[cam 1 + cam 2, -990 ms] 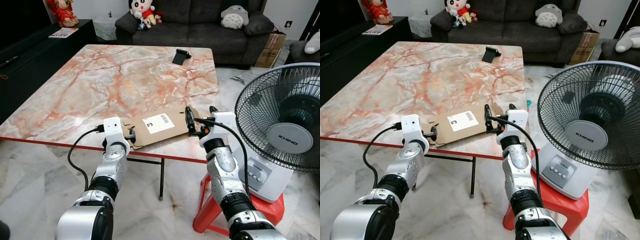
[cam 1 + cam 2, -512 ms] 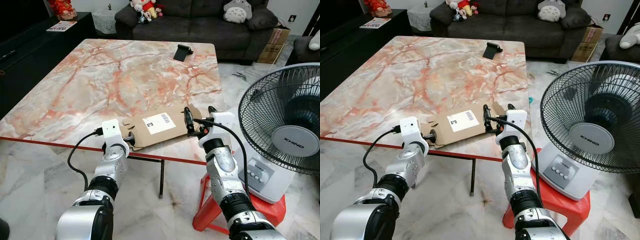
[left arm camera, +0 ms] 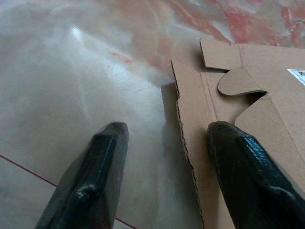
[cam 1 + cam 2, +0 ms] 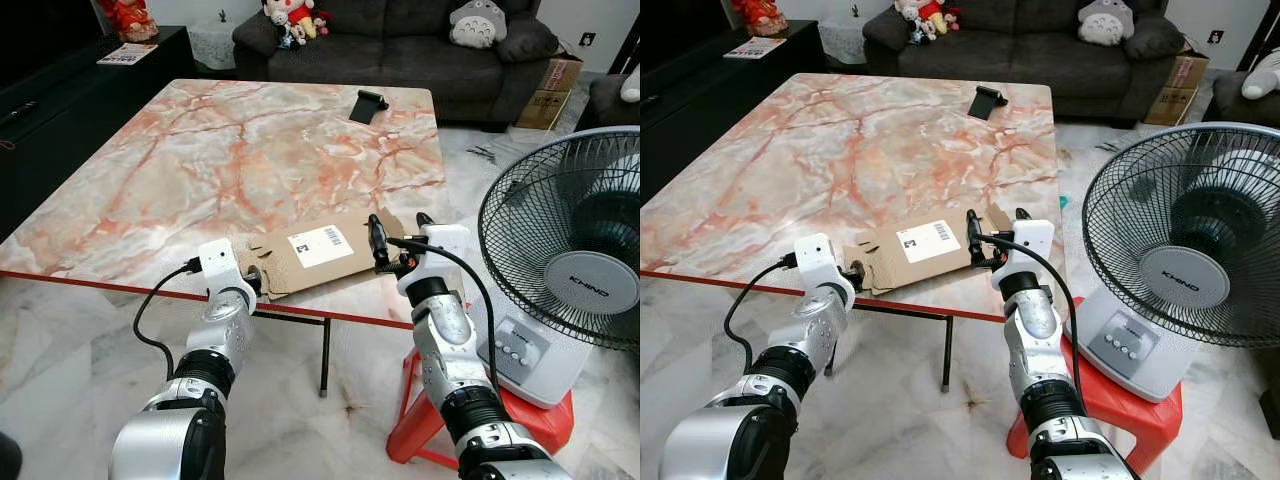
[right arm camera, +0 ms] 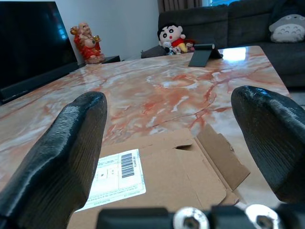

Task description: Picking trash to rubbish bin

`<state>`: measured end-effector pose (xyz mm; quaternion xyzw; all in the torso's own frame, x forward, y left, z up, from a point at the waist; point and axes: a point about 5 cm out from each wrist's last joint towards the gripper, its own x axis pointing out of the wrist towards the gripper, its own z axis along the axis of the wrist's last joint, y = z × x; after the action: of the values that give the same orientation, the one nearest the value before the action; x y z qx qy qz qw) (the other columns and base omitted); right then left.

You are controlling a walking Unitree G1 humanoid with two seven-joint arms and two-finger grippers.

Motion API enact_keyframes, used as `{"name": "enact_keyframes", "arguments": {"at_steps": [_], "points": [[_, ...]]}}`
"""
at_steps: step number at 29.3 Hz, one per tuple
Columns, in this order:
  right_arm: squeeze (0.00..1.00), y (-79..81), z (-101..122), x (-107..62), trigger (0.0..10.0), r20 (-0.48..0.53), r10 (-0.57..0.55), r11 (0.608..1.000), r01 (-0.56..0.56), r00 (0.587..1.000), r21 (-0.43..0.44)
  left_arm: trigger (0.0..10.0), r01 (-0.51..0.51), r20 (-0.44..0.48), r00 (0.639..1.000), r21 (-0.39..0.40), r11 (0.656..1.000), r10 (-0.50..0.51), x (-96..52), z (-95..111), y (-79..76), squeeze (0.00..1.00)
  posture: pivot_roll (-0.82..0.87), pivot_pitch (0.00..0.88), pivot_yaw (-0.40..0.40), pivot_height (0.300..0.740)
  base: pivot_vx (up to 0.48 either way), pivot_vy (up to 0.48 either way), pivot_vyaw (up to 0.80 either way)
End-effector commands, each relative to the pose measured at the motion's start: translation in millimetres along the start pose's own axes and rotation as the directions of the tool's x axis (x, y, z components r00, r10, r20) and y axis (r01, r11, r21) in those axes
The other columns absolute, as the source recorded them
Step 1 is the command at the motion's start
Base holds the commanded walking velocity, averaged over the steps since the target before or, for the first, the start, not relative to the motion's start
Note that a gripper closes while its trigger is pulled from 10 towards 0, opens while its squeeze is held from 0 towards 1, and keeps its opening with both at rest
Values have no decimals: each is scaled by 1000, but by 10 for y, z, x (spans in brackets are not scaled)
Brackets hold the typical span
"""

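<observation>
A flattened brown cardboard box (image 4: pixel 320 255) with a white barcode label lies on the marble table (image 4: pixel 230 160), near its front edge. My left gripper (image 4: pixel 256 279) is open at the cardboard's left end. In the left wrist view one finger (image 3: pixel 238 162) rests over the cardboard (image 3: pixel 238 95) and the other finger (image 3: pixel 102 162) is over bare marble. My right gripper (image 4: pixel 400 233) is open at the cardboard's right end, fingers raised well above it. The right wrist view looks across the cardboard (image 5: pixel 162 167) between both fingers (image 5: pixel 71 138).
A standing fan (image 4: pixel 575 250) sits on a red stool (image 4: pixel 420 410) close to my right arm. A black phone stand (image 4: pixel 368 104) is at the table's far side. A dark sofa (image 4: pixel 400 40) with plush toys is behind, and a black TV cabinet (image 4: pixel 60 90) to the left.
My left gripper has drawn slightly back to the left along the cardboard's left end. The right gripper and the cardboard hold their places; the camera shifted a little.
</observation>
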<state>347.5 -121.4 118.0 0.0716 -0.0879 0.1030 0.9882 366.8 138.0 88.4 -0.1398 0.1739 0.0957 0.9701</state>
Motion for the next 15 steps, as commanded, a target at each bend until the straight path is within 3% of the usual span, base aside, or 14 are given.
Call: {"name": "enact_keyframes", "arguments": {"at_steps": [1, 15], "points": [[0, 18, 6, -3, 10000, 0, 10, 1000, -10, 1000, 0, 0, 10, -41, 999, -14, 1000, -11, 0, -43, -24, 0, -98, 16, 26, 740, 0, 0, 0], [0, 9, -11, -15, 10000, -6, 0, 1000, 0, 1000, 7, 0, 24, -42, 999, -32, 999, -25, 0, -23, -44, 0, -99, 19, 32, 740, 0, 0, 0]]}}
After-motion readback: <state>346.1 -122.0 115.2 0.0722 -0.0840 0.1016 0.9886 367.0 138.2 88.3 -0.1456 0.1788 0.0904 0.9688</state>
